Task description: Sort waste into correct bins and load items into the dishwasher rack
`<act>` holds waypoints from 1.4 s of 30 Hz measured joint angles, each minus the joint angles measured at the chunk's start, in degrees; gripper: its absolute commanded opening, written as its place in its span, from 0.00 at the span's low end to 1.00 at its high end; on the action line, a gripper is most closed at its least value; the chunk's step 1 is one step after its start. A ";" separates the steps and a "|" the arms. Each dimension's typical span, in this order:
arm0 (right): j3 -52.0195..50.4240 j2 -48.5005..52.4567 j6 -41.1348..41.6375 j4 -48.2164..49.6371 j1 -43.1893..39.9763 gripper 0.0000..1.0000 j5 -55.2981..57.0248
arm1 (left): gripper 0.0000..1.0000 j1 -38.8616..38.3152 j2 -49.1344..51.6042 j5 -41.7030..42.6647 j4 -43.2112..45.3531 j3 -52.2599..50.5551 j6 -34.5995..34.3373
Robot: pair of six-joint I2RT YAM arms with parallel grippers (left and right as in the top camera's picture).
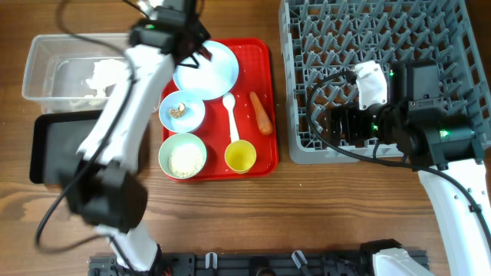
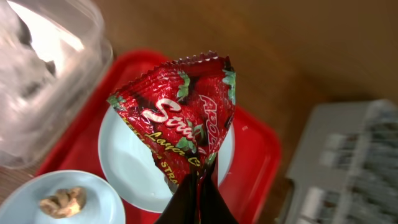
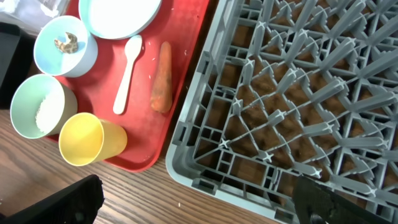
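Note:
My left gripper [image 1: 196, 47] is shut on a red-printed wrapper [image 2: 180, 124] and holds it high above the pale blue plate [image 1: 213, 70] on the red tray. A white napkin [image 1: 103, 77] lies in the clear tub [image 1: 42, 61]; the black tray [image 1: 54, 146] sits in front of it. On the red tray are a bowl with scraps [image 1: 182, 111], a bowl with rice [image 1: 182, 156], a yellow cup [image 1: 240, 156], a white spoon [image 1: 231, 115] and a carrot [image 1: 261, 113]. My right gripper [image 3: 196, 205] is open and empty over the front left corner of the grey rack [image 1: 383, 46].
The red serving tray [image 1: 265, 61] lies between the bins and the rack. The left arm stretches from the front edge across the black tray. The rack [image 3: 298, 93] holds nothing in view. Bare wood shows in front of the tray.

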 measured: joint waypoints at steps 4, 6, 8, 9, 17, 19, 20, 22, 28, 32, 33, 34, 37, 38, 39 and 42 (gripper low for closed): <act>0.00 0.00 0.00 0.00 0.00 1.00 0.00 | 0.04 6.43 -4.09 -3.63 -4.70 0.96 1.31; 0.00 0.00 0.04 -0.02 0.00 1.00 0.00 | 0.07 11.30 -2.14 -4.48 -5.01 0.52 1.33; 0.00 0.00 0.07 0.00 0.00 1.00 0.00 | 0.27 15.65 0.26 -4.83 -4.61 0.02 1.11; 0.00 0.00 0.07 0.02 0.00 0.99 0.00 | 0.49 17.42 1.79 -4.98 -4.09 -0.15 1.16; 0.00 0.00 0.09 0.00 0.00 1.00 0.00 | 1.00 22.62 10.23 -1.25 -3.43 -1.07 4.87; 0.00 0.00 0.07 0.00 0.00 1.00 0.00 | 0.99 22.53 9.75 0.79 -5.07 -1.03 8.41; 0.00 0.00 0.09 0.02 0.00 1.00 0.00 | 1.00 22.40 9.01 2.08 -5.90 -1.01 10.43; 0.00 0.00 0.09 -0.02 0.00 1.00 0.00 | 1.00 21.73 5.35 5.46 -7.82 -0.96 15.47; 0.00 0.00 0.07 0.00 0.00 1.00 0.00 | 0.99 12.50 -8.44 11.76 -21.33 0.79 22.38; 0.00 0.00 0.07 0.02 0.00 1.00 0.00 | 0.86 4.39 -8.87 12.85 -24.92 -0.87 25.29; 0.00 0.00 0.09 0.04 0.00 1.00 0.00 | 0.84 2.51 -8.55 12.83 -23.50 -3.13 25.79; 0.00 0.00 0.07 0.04 0.00 1.00 0.00 | 0.81 1.16 -8.00 12.98 -22.43 -5.14 26.47; 0.00 0.00 0.07 0.04 0.00 1.00 0.00 | 0.74 -0.48 -6.54 13.25 -15.80 -12.13 27.10; 0.00 0.00 0.07 0.02 0.00 1.00 0.00 | 0.70 -0.52 -6.01 13.22 -13.79 -14.01 27.26; 0.00 0.00 0.07 0.02 0.00 1.00 0.00 | 0.66 -0.52 -5.09 13.22 -11.34 -16.39 27.45; 0.00 0.00 0.07 0.00 0.00 1.00 0.00 | 0.61 -0.52 -2.99 13.25 -7.65 -19.87 27.85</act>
